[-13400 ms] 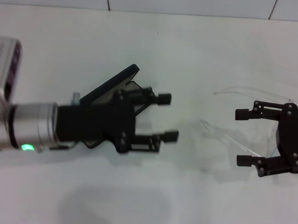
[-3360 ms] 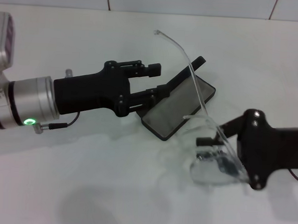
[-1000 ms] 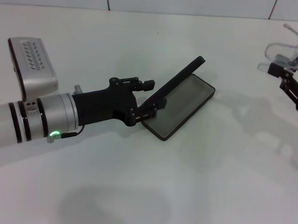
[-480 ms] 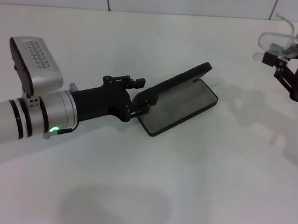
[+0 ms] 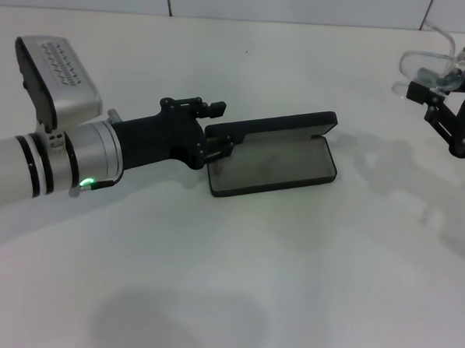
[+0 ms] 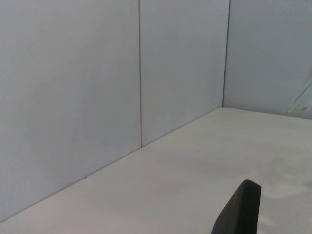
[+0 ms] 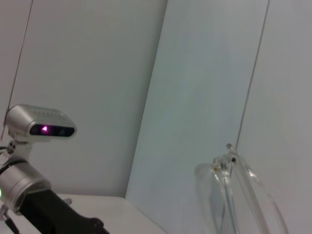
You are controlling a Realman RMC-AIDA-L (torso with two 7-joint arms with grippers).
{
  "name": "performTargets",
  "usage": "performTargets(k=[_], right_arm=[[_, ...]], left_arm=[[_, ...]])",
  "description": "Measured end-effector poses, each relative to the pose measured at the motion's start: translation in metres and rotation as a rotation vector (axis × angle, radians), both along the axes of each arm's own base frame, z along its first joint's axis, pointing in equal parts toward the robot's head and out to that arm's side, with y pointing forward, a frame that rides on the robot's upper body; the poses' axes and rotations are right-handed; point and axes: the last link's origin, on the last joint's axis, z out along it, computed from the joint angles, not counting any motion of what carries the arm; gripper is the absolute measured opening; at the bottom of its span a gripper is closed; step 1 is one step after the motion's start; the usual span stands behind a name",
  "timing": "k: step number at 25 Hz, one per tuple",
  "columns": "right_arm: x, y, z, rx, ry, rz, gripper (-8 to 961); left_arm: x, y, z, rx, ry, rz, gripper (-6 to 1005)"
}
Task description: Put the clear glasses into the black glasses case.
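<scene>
White table [image 5: 304, 287] is carrying the open black glasses case [image 5: 272, 167]; the left gripper [image 5: 217, 134] is touching its lid, while the right gripper [image 5: 436, 85] is gripping the clear glasses [image 5: 431, 66] raised far right.

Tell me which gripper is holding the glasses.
The right gripper, raised at the far right, holds the clear glasses. The left gripper touches the black case.

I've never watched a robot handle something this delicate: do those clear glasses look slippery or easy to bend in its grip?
Probably both. The clear glasses are glossy, transparent plastic, so likely slick between the right gripper's narrow fingers. Their arms look thin, so they may flex or twist under a firm squeeze. They seem light: the gripper holds them aloft by one small area, right of the black glasses case.
</scene>
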Motion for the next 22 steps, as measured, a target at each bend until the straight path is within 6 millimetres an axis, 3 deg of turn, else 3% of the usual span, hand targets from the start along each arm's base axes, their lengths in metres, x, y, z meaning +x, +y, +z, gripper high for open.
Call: performTargets(k=[5,9,12,15,17,22], right_arm=[[0.001,-0.002,-0.004,-0.041,-0.027,-0.008,134],[-0.012,0.000,-0.012,-0.147,-0.112,0.007,134],[-0.035,0.003,-0.028,-0.250,-0.271,0.018,135],[-0.051,0.003,-0.041,-0.270,-0.388,0.023,135],[-0.069,0.000,-0.063,-0.249,-0.535,0.043,135],[-0.082,-0.004,-0.088,-0.194,-0.641,0.047,136]], left_arm=[[0.007,-0.008,0.004,-0.035,-0.053,-0.052,543],[0.023,-0.032,0.019,-0.088,-0.194,-0.190,543],[0.030,-0.047,0.036,-0.085,-0.289,-0.270,543],[0.028,-0.049,0.043,-0.063,-0.316,-0.272,543],[0.026,-0.048,0.045,-0.052,-0.323,-0.257,543],[0.023,-0.048,0.046,-0.050,-0.328,-0.242,543]])
